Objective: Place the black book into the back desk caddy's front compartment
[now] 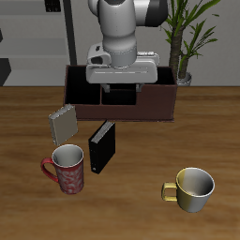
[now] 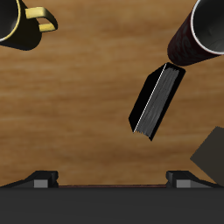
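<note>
The black book (image 1: 101, 147) stands on the bench, frontward of my gripper (image 1: 120, 94), spine diagonal; jaws wide, empty.

The end effector (image 1: 120, 94) blocks the middle of the back desk caddy (image 1: 159, 101), but its front compartment can be seen. From the wrist, the red mug (image 2: 203, 31), yellow mug (image 2: 19, 21) and grey book (image 2: 211, 155) run off frame; fingertips visible.

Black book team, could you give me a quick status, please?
Gripper empty, above the caddy. Black book upright on table, untouched. Red mug close beside it.
</note>
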Robot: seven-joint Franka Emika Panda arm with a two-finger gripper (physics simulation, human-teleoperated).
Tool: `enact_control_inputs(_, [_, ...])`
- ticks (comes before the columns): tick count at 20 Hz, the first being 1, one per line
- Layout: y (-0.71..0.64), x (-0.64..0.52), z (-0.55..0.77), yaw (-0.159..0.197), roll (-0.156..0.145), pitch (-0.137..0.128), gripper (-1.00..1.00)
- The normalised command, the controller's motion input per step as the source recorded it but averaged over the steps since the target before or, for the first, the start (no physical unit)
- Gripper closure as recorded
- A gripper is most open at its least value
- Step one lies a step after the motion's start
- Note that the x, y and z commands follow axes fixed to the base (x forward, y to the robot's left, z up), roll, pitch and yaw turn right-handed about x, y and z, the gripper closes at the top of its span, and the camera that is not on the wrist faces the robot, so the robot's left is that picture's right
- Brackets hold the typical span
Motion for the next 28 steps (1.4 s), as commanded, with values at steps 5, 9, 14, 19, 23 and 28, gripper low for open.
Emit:
enact_control_inputs(5, [-0.16, 0.17, 0.06, -0.010, 0.013, -0.035, -1.00])
enact_control_inputs(9, [-0.36, 0.20, 0.08, -0.042, 0.013, -0.074, -1.00])
enact_control_inputs(14, [-0.33, 0.22, -0.04, -0.011, -0.041, -0.036, -1.00])
enact_control_inputs(19, [-0.28, 0.21, -0.11, -0.011, 0.001, -0.037, -1.00])
enact_control_inputs(23, [-0.12, 0.17, -0.21, -0.067, -0.043, -0.023, -1.00])
enact_control_inputs(28, [0.11, 0.07, -0.19, -0.039, 0.017, -0.043, -1.00])
